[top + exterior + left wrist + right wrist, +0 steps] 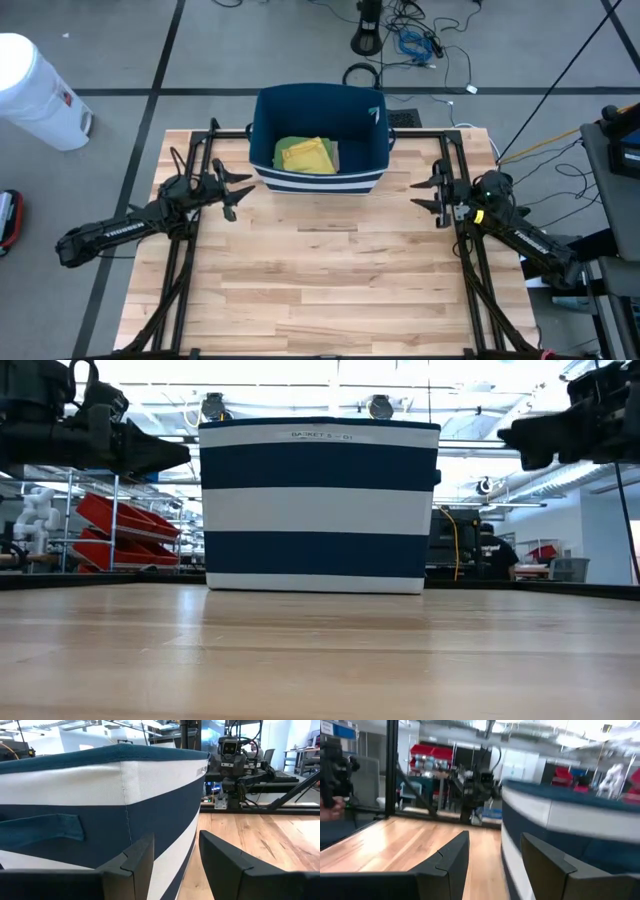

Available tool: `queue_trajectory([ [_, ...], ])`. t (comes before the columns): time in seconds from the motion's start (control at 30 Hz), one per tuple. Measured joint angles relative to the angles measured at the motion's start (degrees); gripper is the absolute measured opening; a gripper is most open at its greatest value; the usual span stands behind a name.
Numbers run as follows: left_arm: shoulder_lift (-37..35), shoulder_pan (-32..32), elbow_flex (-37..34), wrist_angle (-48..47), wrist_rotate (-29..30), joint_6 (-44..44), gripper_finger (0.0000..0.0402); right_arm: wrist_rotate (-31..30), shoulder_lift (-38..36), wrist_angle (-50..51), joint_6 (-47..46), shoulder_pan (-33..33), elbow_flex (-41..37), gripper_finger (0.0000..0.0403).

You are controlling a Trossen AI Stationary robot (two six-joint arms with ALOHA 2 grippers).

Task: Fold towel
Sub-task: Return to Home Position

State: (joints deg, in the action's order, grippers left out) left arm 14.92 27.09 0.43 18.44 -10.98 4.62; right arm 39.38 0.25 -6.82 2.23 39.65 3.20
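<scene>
A yellow towel [307,155] lies folded on top of a green one in a navy-and-white striped basket [318,180] at the table's far middle. My left gripper [237,189] hovers open above the table just left of the basket, pointing at its striped wall [100,820]. My right gripper [430,194] hovers open just right of the basket, pointing at its right wall [560,825]. In the low view both grippers hang above the table on either side of the basket [318,505]. The towels are hidden in every view but the high one.
The wooden table [320,280] spreads bare in front of the basket. Black frame rails [180,260] run along the left and right sides. A white bin [35,90] stands on the floor beyond the table's left far corner; cables lie behind the basket.
</scene>
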Motion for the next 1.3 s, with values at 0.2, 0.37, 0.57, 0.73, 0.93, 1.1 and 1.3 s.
queue_trajectory([
  [0.2,0.00,0.00,0.00,0.00,0.02,0.04,0.0163,-0.75,0.02,8.14,5.93,0.03,-0.02,0.0168],
  [0.37,0.00,0.00,0.00,0.00,0.03,0.07,0.0163,-1.74,0.02,8.36,5.83,0.01,0.00,0.0164],
  [0.57,0.00,0.00,0.00,0.00,0.04,0.07,0.0163,-2.30,0.02,8.00,2.85,0.01,0.00,0.0163],
  [0.73,0.00,0.00,0.00,0.01,0.04,0.04,0.0163,-6.00,0.02,8.03,2.86,-0.01,0.00,0.0162],
  [0.93,0.00,0.00,0.00,0.02,0.04,0.04,0.0163,-6.41,0.02,8.36,1.69,0.00,0.00,0.0162],
  [1.1,0.00,0.00,-0.02,0.02,0.04,0.04,0.0163,-6.40,0.02,8.38,0.05,0.00,-0.01,0.0162],
  [1.3,0.00,0.00,-0.02,0.02,0.04,0.04,0.0163,-6.40,0.02,8.40,0.09,0.01,0.00,0.0162],
])
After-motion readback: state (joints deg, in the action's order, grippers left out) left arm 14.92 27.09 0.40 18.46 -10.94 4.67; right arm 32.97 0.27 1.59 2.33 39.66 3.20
